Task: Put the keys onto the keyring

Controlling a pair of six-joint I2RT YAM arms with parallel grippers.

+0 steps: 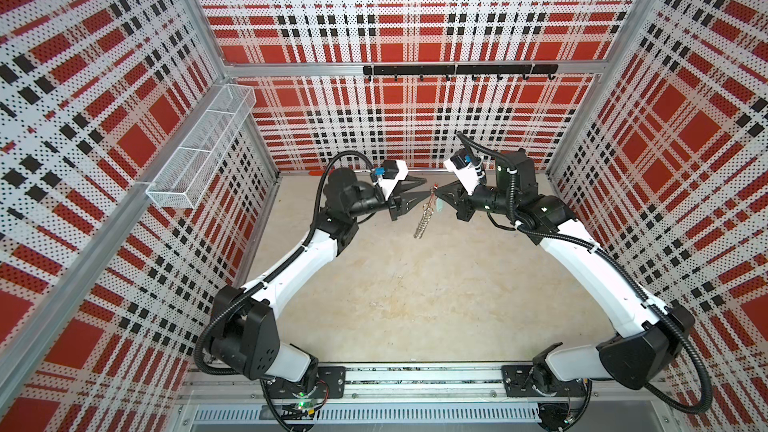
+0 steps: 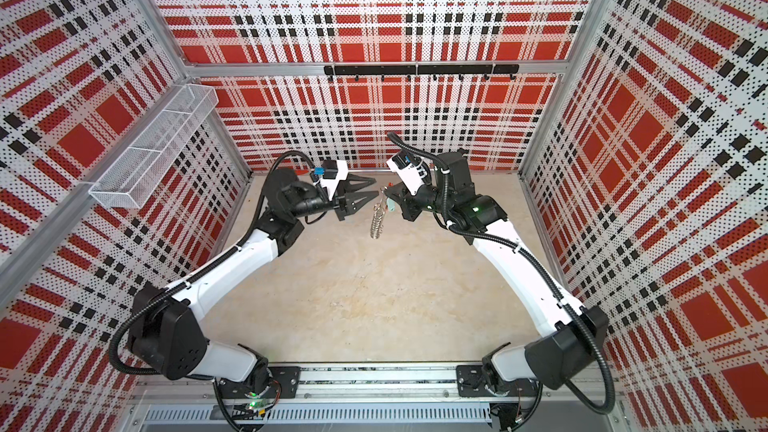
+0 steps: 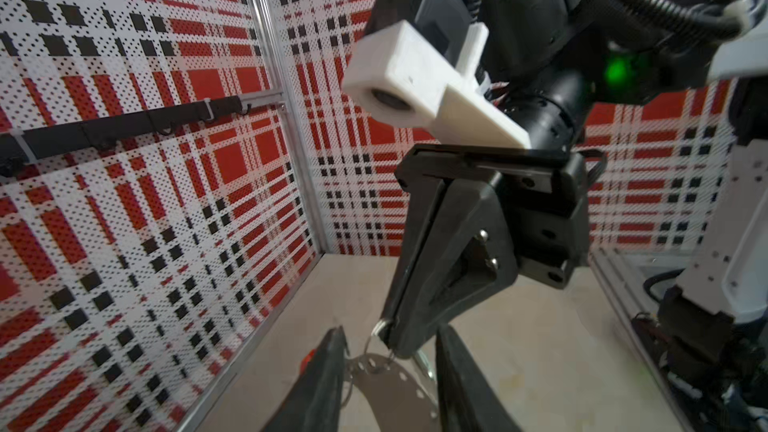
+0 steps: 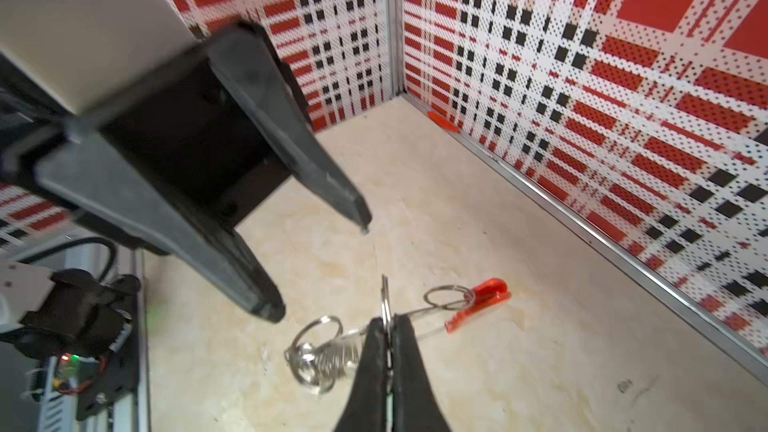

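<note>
Both arms are up off the counter (image 1: 395,305) near the back wall, tips almost meeting in the middle. The right fingers (image 4: 370,371) are pinched tight on a thin metal bit of the keyring (image 1: 420,222), so the whole thing dangles from them and looks to be hanging clear of the counter.

From the right wrist view, the red plastic piece (image 4: 482,300) sticks out on one side of the pinch. The bunch of little wire loops (image 4: 322,353) sags on the other side.

The left fingers (image 4: 187,234) are spread apart with nothing between them. They're pointing straight at the keyring and sit just beside it. In the left wrist view one of them sits right up against the loops, but I honestly can't tell if it's touching or just close.

The key (image 1: 439,206) shows up mostly as its pale teal tag. In both top views it hangs right under the right fingers, next to the string of loops (image 2: 390,206). It's way too small to make out the metal part properly, or to say whether it's actually threaded onto the keyring or which loop it'd be on
</note>
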